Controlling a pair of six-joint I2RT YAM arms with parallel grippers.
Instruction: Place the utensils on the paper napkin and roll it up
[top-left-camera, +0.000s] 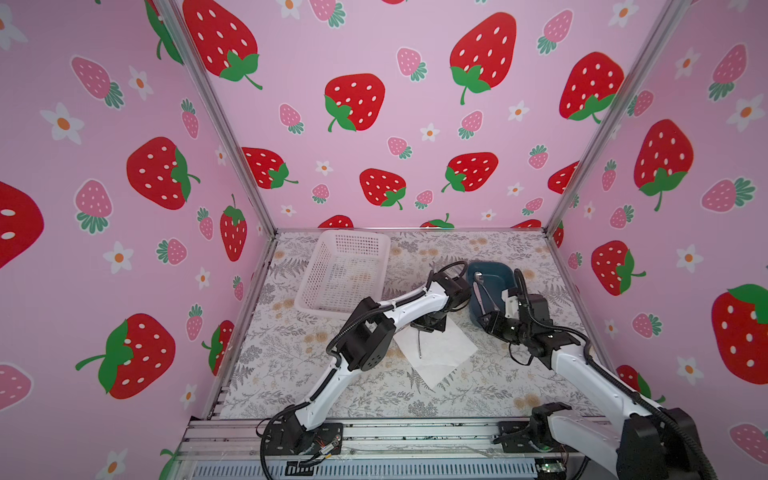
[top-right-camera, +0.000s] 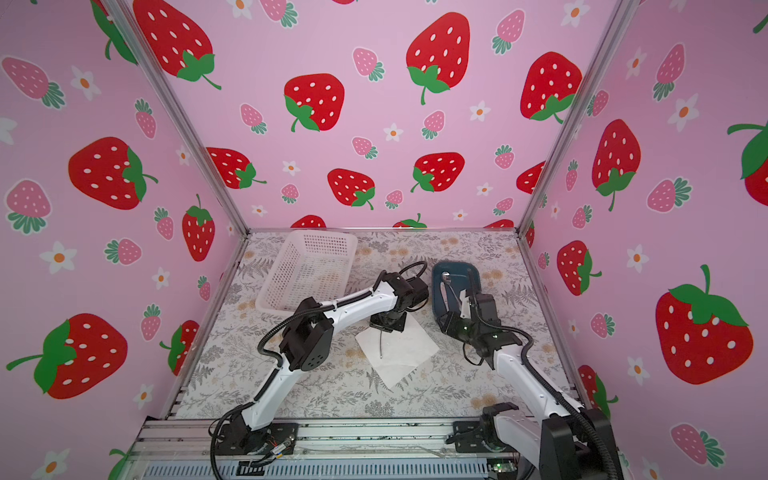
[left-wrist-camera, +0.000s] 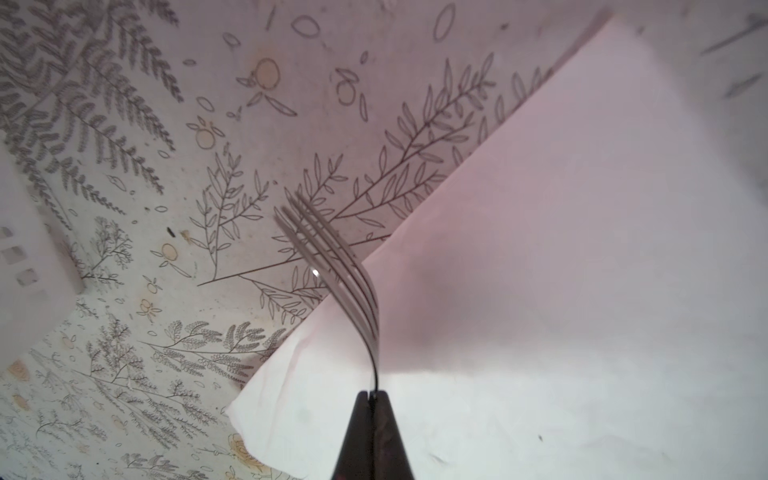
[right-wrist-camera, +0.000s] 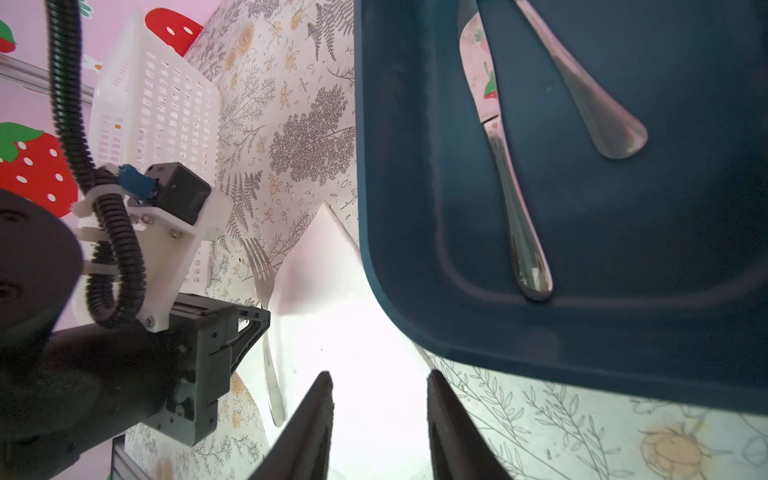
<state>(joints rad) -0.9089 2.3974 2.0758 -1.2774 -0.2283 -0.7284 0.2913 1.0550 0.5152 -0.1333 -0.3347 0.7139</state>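
Observation:
My left gripper (left-wrist-camera: 372, 392) is shut on the neck of the silvery fork (left-wrist-camera: 332, 257), whose tines stick out past its fingertips. In both top views it holds the fork (top-left-camera: 420, 345) over the far left part of the white paper napkin (top-left-camera: 440, 353), handle end low over the sheet. The napkin (left-wrist-camera: 540, 291) lies flat like a diamond on the floral table. A silvery spoon (right-wrist-camera: 582, 83) rests in the dark blue tray (right-wrist-camera: 415, 208). My right gripper (right-wrist-camera: 380, 378) is open and empty, between the tray's near corner and the napkin (right-wrist-camera: 353, 353).
A table knife (right-wrist-camera: 515, 216) lies beside the spoon in the tray (top-left-camera: 496, 278) at the back right. A white perforated basket (top-left-camera: 345, 270) stands at the back left. Strawberry-print walls close in three sides, and a metal rail runs along the front.

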